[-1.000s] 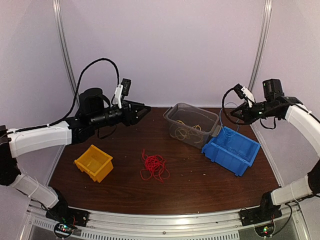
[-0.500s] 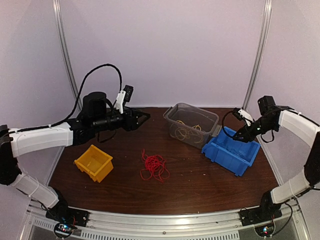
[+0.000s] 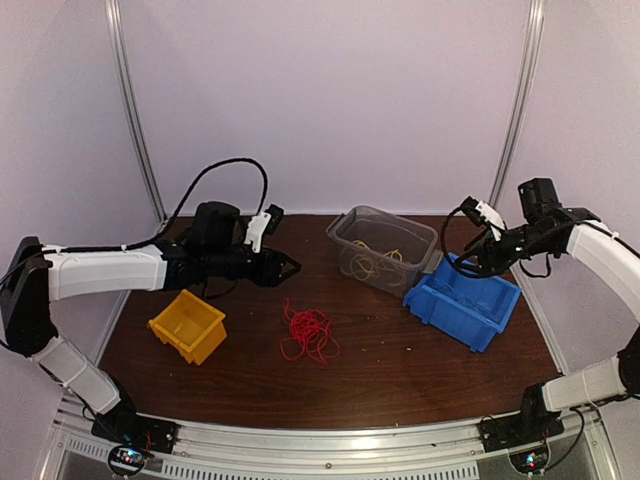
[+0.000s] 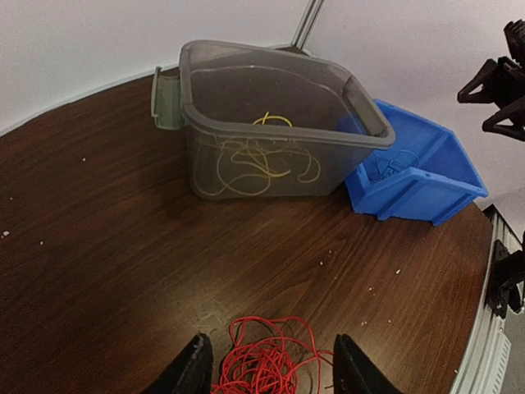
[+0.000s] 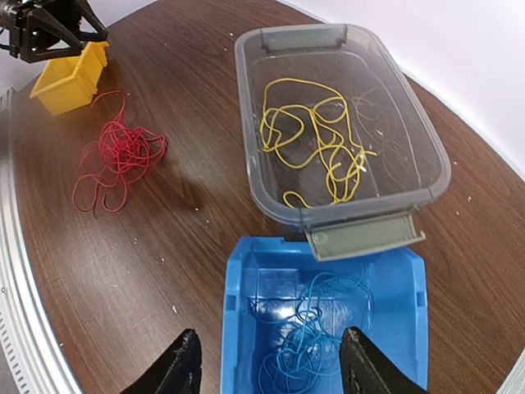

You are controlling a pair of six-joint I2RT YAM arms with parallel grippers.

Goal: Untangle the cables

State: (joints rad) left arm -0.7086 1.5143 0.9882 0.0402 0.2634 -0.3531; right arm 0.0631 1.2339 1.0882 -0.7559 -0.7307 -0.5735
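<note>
Pale walls point(image 3: 330, 100) close in a dark wood-grain surface point(image 3: 400, 370) that carries three containers and the loose wires.

A red cable point(image 3: 308, 333) lies in a loose tangle directly on the surface, near the middle and toward the front, outside every container. Just to its left sits a small yellow bin point(image 3: 187, 325), tilted.

Farther back and to the right stands a clear grey tub point(image 3: 390, 217). A yellow cable point(image 5: 316, 139) lies looped on its floor. A blue bin point(image 3: 470, 310) stands against the tub's near right corner, and a blue cable point(image 5: 316, 336) is bunched inside it.

The left claw point(image 4: 271, 353) hangs above the surface behind the red cable, pointing toward the tub. Its two fingers stand wide apart and have hold of nothing. In the left wrist view the red tangle shows between them, lower down, and nothing there shows any contact.

The right claw point(image 5: 267, 353) is raised over the blue bin. Its fingers are also spread wide and grip nothing. In the right wrist view the blue cable lies below and between them.

The three cables lie well apart from one another.
</note>
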